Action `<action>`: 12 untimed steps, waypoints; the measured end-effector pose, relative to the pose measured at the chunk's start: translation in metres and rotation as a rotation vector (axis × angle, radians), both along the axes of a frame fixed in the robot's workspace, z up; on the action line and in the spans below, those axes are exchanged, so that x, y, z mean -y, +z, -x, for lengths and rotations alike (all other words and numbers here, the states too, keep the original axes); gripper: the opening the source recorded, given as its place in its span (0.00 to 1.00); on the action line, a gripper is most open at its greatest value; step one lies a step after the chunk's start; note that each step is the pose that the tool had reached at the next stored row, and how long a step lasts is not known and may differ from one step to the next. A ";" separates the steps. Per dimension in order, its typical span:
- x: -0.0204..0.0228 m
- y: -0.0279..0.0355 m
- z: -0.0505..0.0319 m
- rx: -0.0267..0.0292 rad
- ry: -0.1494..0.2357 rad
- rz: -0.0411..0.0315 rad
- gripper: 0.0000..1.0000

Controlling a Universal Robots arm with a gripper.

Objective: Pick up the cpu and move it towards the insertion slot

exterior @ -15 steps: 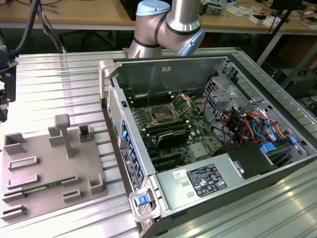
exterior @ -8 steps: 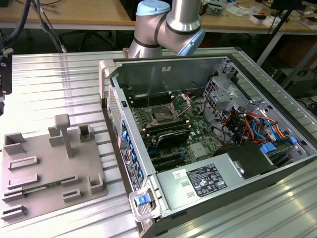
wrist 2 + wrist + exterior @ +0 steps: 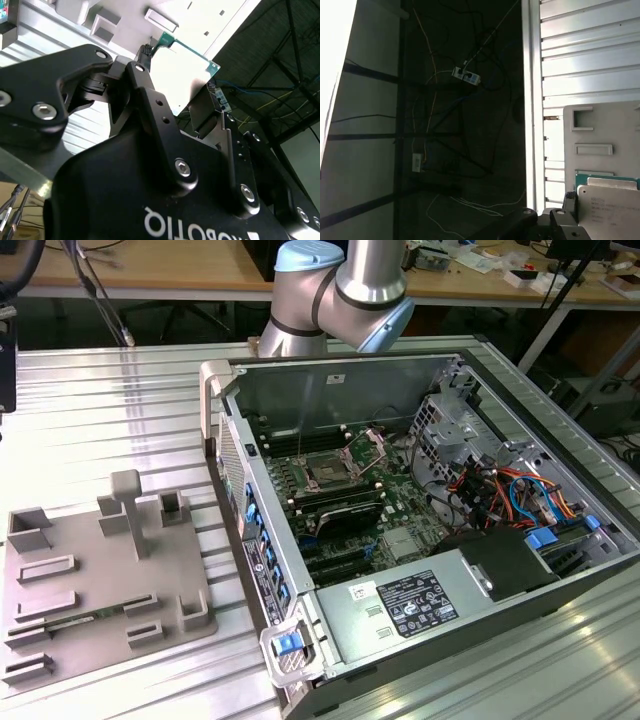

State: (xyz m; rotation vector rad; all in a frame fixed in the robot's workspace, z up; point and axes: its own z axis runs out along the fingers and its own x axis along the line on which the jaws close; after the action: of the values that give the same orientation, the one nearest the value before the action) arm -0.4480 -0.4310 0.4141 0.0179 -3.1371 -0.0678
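Claw [image 3: 177, 82] clamped on cpu [image 3: 185, 67] at two opposite edges, in both wrist views; grey fixture [image 3: 600, 132] behind it. Insertion slot [image 3: 328, 472] lies in open case [image 3: 330, 390], on the exterior view's right of the fixture.

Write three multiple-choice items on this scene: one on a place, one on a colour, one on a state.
1. Where is the insertion slot? A) on a grey tray B) inside the open computer case C) on the floor
2. Which colour edges the cpu? A) red B) yellow C) green
3. What is the cpu's state? A) gripped by the end effector B) seated in the slot C) lying on the tray
Key: 1 B, it sits within the case; 2 C, a green rim shows in both wrist views; 3 A, the end effector clamps it in the second wrist view.
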 end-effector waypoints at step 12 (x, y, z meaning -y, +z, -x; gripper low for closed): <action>0.0000 -0.0001 -0.0080 0.0002 0.000 -0.0001 0.55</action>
State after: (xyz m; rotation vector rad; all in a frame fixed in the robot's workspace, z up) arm -0.4400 -0.4310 0.4140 0.0178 -3.1372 -0.0679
